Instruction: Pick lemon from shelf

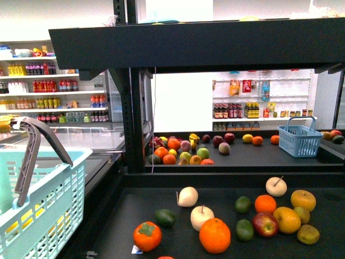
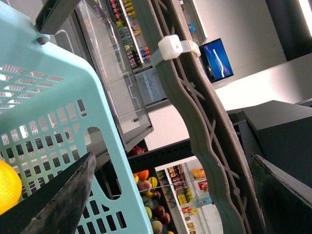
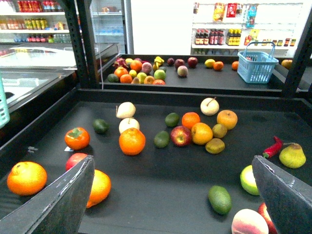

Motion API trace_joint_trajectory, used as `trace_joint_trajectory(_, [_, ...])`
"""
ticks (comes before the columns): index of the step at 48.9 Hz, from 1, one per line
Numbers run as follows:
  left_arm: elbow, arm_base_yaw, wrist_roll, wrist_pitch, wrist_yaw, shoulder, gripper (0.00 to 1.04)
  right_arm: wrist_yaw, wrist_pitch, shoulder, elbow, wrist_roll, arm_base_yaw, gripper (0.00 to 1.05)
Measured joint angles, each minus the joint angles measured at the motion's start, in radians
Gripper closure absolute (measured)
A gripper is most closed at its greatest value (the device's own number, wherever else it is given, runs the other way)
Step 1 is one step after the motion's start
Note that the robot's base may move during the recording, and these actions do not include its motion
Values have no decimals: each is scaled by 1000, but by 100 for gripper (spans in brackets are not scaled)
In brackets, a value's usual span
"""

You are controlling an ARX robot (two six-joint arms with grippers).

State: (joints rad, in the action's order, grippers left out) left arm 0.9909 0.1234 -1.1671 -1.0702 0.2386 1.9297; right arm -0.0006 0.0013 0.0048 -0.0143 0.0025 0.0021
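- Right gripper hovers with jaws spread wide above the matte black shelf tier, holding nothing.
- Left gripper likewise spread, beside the mint-green plastic basket.
- Bright yellow oval lemon lies on the far tier.

A teal basket is seen at left, a blue basket farther back, and an orange and persimmon nearby.

Bright store: white wall, white bottle shelves far left, glass-fronted cooler behind
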Motion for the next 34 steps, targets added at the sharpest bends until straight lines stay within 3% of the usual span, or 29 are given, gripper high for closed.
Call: trace_joint_trajectory(34, [0, -1, 32, 60, 4, -71, 8, 0, 0, 0, 0, 0, 0, 8])
